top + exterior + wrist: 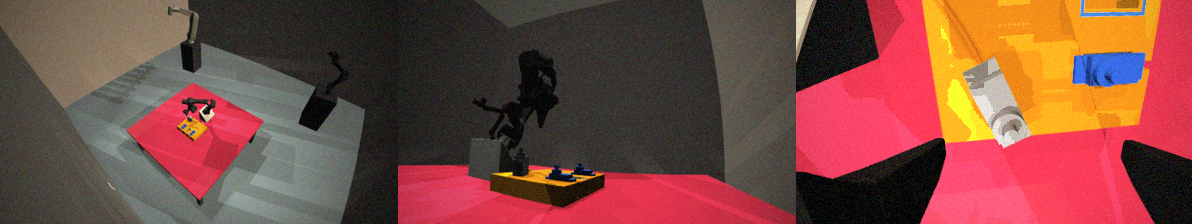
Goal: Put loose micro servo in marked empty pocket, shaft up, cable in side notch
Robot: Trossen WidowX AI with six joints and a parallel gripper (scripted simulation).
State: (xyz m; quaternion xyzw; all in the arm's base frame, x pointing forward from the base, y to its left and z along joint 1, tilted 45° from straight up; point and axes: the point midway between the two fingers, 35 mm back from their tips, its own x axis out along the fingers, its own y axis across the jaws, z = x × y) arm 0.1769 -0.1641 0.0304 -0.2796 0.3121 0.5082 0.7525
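Observation:
The loose grey servo [190, 118] [521, 167] [992, 96] stands upright on the orange deck [201, 131] [524, 190] [1056, 111], near one edge, its shaft pointing up. Its orange cable [963, 31] trails over the deck in the wrist view. The marked pocket's blue outline [1113, 14] shows at the top of the wrist view, cut off by the frame; the part that shows is empty. My gripper [1032, 148] is open and empty, above the deck's edge. The servo lies between and ahead of the fingertips in the wrist view, closer to the left finger.
Two blue servos [561, 176] [582, 171] sit in the deck, one of them also in the wrist view [1120, 69] beside the pocket. A pale block [205, 115] [484, 158] stands by the deck on the red table [169, 143]. Two other arms stand on black pedestals [191, 57] [317, 109].

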